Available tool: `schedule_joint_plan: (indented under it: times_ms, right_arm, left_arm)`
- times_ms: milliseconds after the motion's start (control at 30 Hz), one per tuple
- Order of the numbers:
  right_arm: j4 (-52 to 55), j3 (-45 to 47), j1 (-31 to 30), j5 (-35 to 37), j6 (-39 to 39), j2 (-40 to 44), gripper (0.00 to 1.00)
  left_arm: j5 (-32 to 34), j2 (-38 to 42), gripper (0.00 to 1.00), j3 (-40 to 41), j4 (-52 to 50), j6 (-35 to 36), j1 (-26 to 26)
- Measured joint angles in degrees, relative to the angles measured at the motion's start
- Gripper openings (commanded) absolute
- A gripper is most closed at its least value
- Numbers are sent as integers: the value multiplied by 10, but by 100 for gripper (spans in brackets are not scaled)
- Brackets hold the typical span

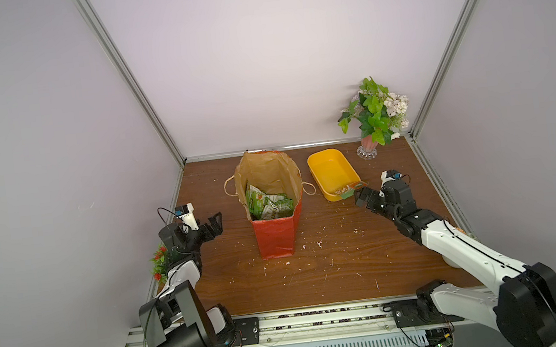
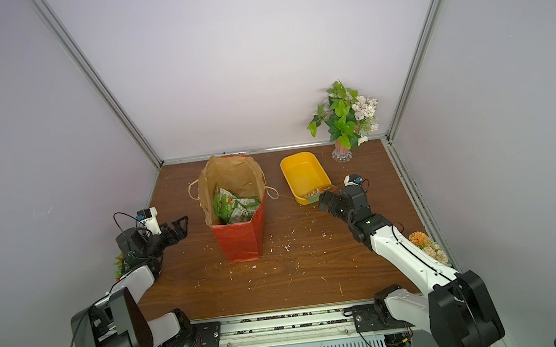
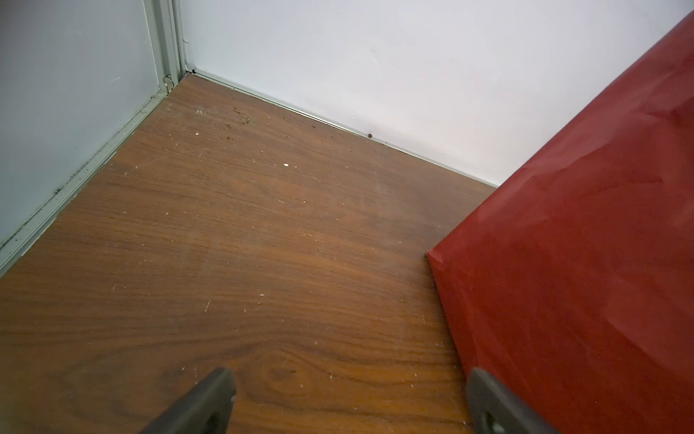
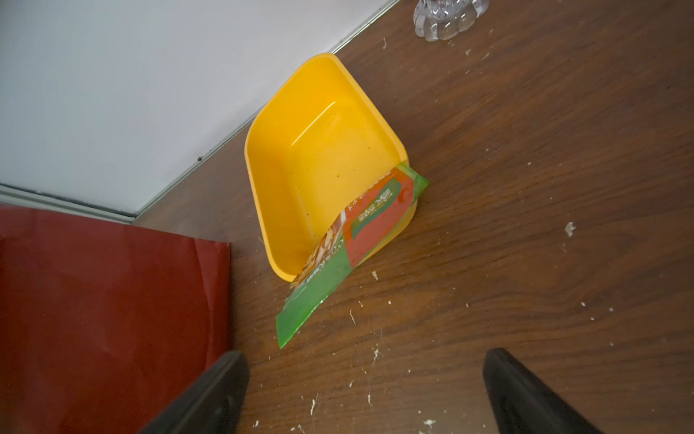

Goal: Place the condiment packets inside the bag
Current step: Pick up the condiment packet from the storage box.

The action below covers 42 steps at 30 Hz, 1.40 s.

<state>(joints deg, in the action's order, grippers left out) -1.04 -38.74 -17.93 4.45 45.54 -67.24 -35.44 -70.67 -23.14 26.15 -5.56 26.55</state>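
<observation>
The red paper bag [image 1: 276, 233] [image 2: 241, 239] stands upright mid-table with its brown inside open; several green condiment packets [image 1: 267, 204] [image 2: 234, 208] lie inside it. One more packet [image 4: 349, 240] [image 1: 349, 190], green and orange-red, leans over the near rim of the yellow tub [image 4: 319, 158] [image 1: 331, 172], its corner sticking out above the table. My right gripper [image 4: 366, 372] [image 1: 358, 199] is open and empty just short of that packet. My left gripper [image 3: 349, 390] [image 1: 216, 222] is open and empty left of the bag [image 3: 582, 263].
A flower vase [image 1: 375, 117] stands at the back right corner, its glass foot [image 4: 448, 15] beyond the tub. Small artificial plants sit at the left edge [image 1: 160, 262] and right edge [image 2: 426, 241]. White crumbs are scattered on the wooden table [image 1: 317, 276].
</observation>
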Motion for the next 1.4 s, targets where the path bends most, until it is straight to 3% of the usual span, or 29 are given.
schedule_joint_plan:
  times_ms: [300, 633, 767, 1033, 1400]
  right_arm:
    - [-72, 0, 4, -9, 61, -69, 88]
    - [-129, -24, 7, 7, 106, -155, 68]
    - [-150, -47, 7, 9, 118, -185, 49]
    - [-174, -62, 7, 9, 129, -210, 2]
    - [-149, -106, 7, 1, 105, -187, 0]
  left_arm:
    - [-2, 3, 100, 0, 0, 0, 0]
    - [-2, 5, 100, 0, 0, 0, 0]
    - [-2, 5, 100, 0, 0, 0, 0]
    - [-2, 10, 100, 0, 0, 0, 0]
    - [-3, 10, 100, 0, 0, 0, 0]
